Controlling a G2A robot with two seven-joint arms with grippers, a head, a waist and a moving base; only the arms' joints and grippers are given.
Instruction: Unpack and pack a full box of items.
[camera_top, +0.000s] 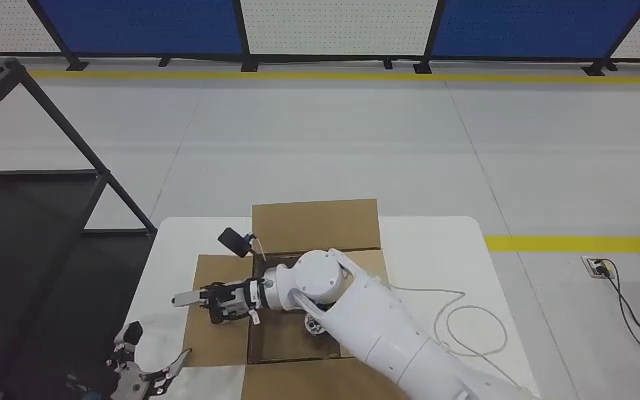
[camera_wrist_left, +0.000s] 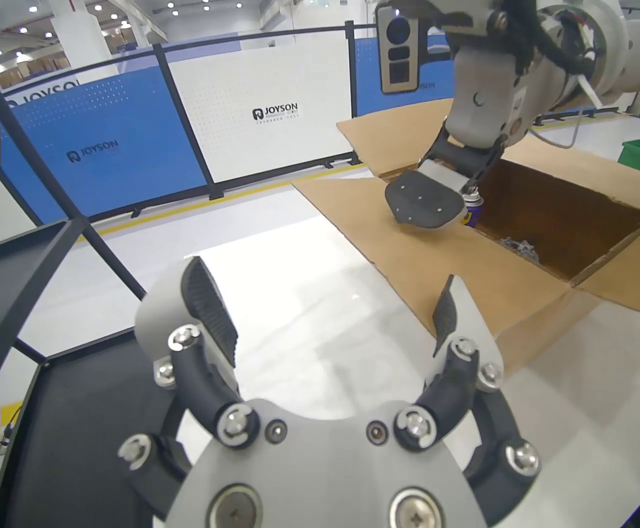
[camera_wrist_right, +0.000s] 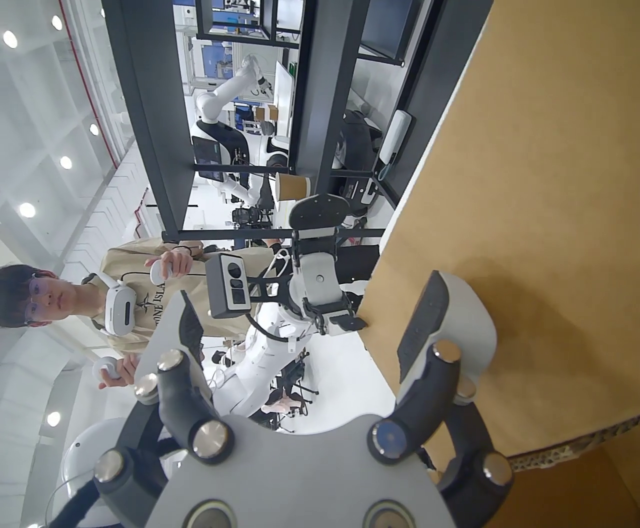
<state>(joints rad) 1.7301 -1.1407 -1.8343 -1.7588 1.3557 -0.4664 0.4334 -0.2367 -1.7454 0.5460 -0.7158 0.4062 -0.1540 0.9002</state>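
Note:
An open cardboard box (camera_top: 315, 228) stands on the white table (camera_top: 440, 260) with its flaps spread flat. My right gripper (camera_top: 190, 298) hangs open over the box's left flap (camera_wrist_left: 400, 250), nothing between its fingers (camera_wrist_right: 425, 320). In the left wrist view one of its pads (camera_wrist_left: 425, 202) is just in front of a blue spray can (camera_wrist_left: 472, 210), which stands inside the box at the near wall. A small metallic item (camera_wrist_left: 522, 247) lies on the box floor. My left gripper (camera_wrist_left: 330, 310) is open and empty above the table's near-left corner (camera_top: 155, 350), apart from the box.
A black metal rack (camera_top: 50, 250) stands close off the table's left side. A white cable (camera_top: 460, 320) loops over the table to the right of the box. Bare table surface (camera_wrist_left: 300, 300) lies between the left gripper and the flap.

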